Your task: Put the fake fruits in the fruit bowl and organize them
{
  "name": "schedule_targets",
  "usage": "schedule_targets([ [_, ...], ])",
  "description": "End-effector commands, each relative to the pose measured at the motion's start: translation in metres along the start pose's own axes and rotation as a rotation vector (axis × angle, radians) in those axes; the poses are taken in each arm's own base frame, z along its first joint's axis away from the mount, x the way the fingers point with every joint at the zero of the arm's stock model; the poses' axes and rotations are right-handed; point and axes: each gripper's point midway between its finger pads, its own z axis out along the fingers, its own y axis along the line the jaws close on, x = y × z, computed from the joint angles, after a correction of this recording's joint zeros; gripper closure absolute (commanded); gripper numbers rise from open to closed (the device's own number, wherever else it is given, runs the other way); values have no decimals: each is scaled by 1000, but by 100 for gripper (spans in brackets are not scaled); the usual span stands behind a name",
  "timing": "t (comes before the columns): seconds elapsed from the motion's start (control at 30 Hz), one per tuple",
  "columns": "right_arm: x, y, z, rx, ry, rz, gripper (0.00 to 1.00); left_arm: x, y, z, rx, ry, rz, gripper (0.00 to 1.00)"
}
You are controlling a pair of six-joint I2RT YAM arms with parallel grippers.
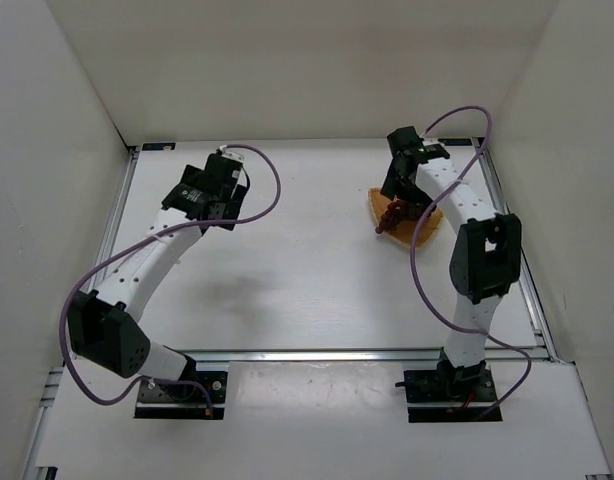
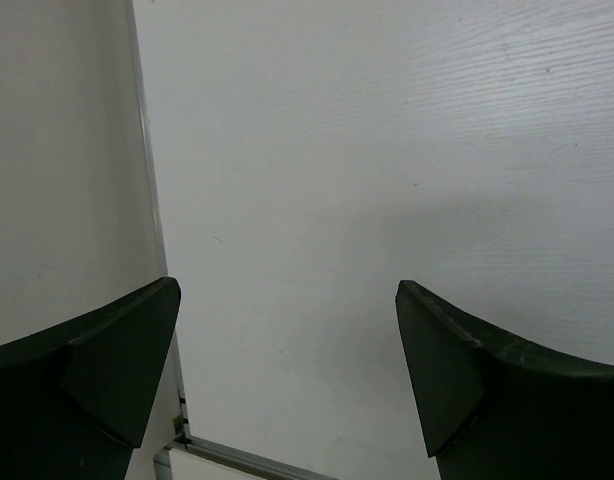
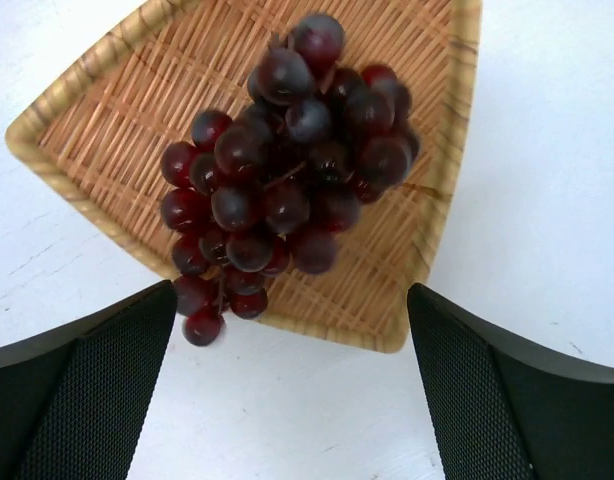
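grapes (image 3: 287, 170) are lying in the fruit bowl (image 3: 117, 130), but a few berries spill over the rim at 7 o'clock; right tool (image 3: 292, 330) hangs wide open above them; I'd nudge that tail inward gently, no squeezing; left tool (image 2: 287, 300) is wide open too, over the bench (image 2: 387, 150)

A white table (image 1: 307, 290) (its surface faintly streaked, with a soft shadow left of centre) fills the middle of the scene. Plain white panels close it in: a far wall (image 1: 307, 60), a left wall (image 1: 42, 180) and a right wall (image 1: 582, 170). Silver metal edging borders the table: a left rail (image 1: 118, 215), a right rail (image 1: 524, 275) and a near rail (image 1: 327, 353).
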Motion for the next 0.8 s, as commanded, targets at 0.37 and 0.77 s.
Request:
schedule_targets([
  [0.37, -1, -106, -104, -318, -144, 240, 0, 30, 32, 1, 146, 0, -265, 0],
  [0.77, 74, -176, -68, -199, -17, 446, 0, 124, 66, 39, 122, 228, -495, 0],
])
